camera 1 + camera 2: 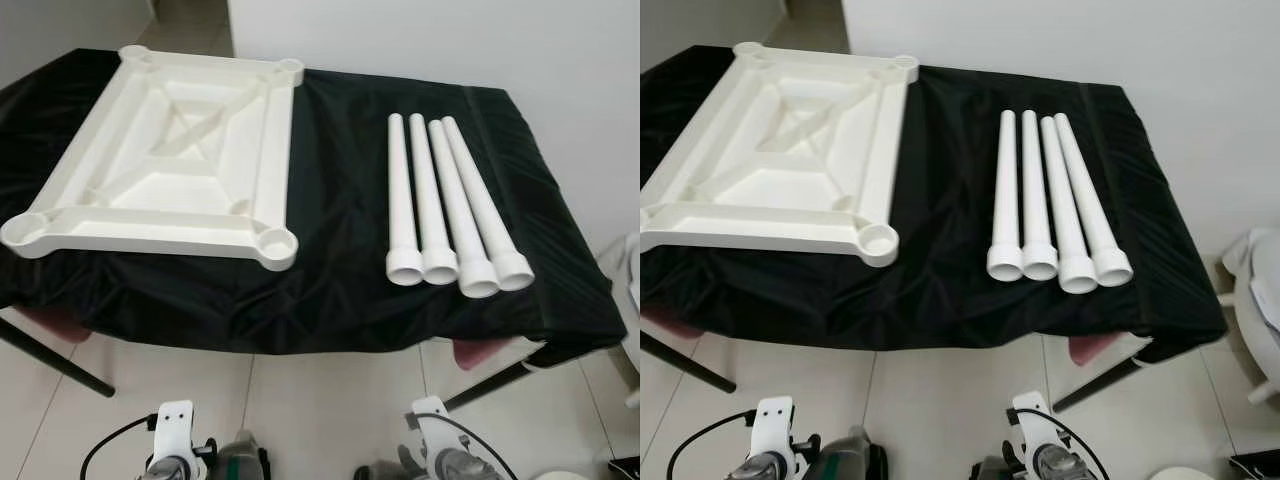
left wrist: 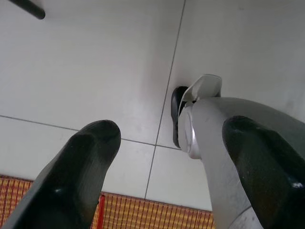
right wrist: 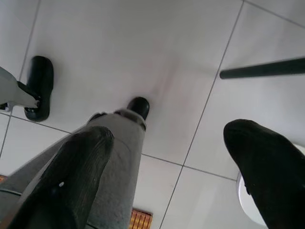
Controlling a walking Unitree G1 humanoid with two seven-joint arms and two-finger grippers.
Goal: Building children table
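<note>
White plastic tabletop (image 1: pixel 165 160) lies underside-up at upper left of the black-draped worktop (image 1: pixel 340 290), four legs (image 1: pixel 445 205) side by side centre-right. Left end effector (image 2: pixel 162 176) and right end effector (image 3: pixel 167 176) hang open over floor tiles. I'd grab one leg mid-shaft, then seat its flared end squarely in a corner socket.

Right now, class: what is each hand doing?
Left hand: open, holding nothing, hanging over the floor.
Right hand: open, holding nothing, hanging over the floor.
</note>
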